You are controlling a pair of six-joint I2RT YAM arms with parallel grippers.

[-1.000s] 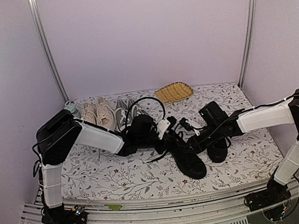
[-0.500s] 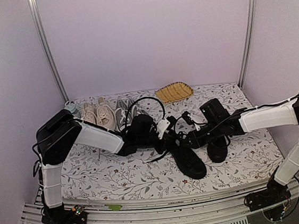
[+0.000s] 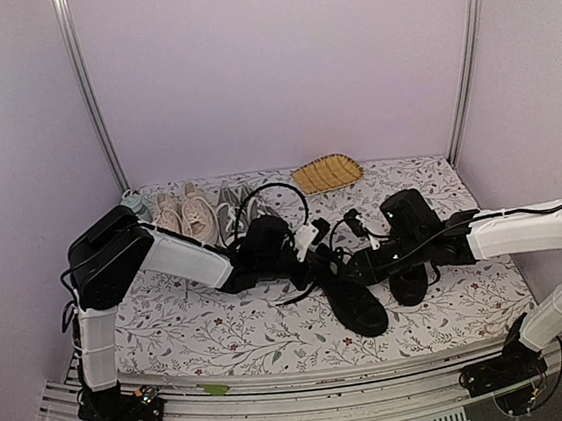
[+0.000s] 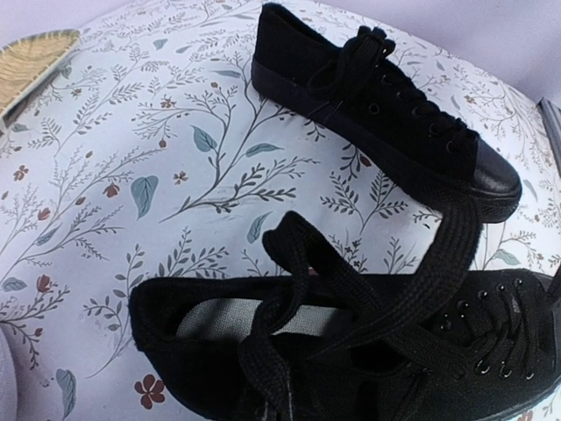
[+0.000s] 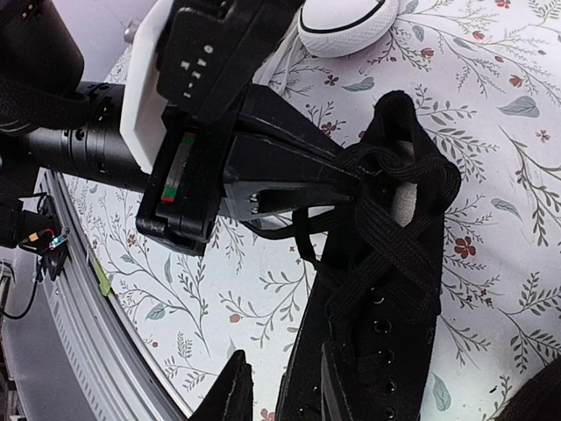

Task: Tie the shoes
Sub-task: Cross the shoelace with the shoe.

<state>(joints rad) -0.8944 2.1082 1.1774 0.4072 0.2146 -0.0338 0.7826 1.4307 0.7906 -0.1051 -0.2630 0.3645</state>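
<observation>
At the tabletop's centre, the all-black lace-up shoes are lying roughly far-to-near, toes pointing near. The left end effector is pinching a lace, and the right end effector's fingers are standing apart.

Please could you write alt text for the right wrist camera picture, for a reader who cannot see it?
The left end effector, black with a white housing, is shut on the laces at the open end of a black sneaker, which lies on a floral tablecloth. The pale toe of another shoe shows at the upper edge.
</observation>
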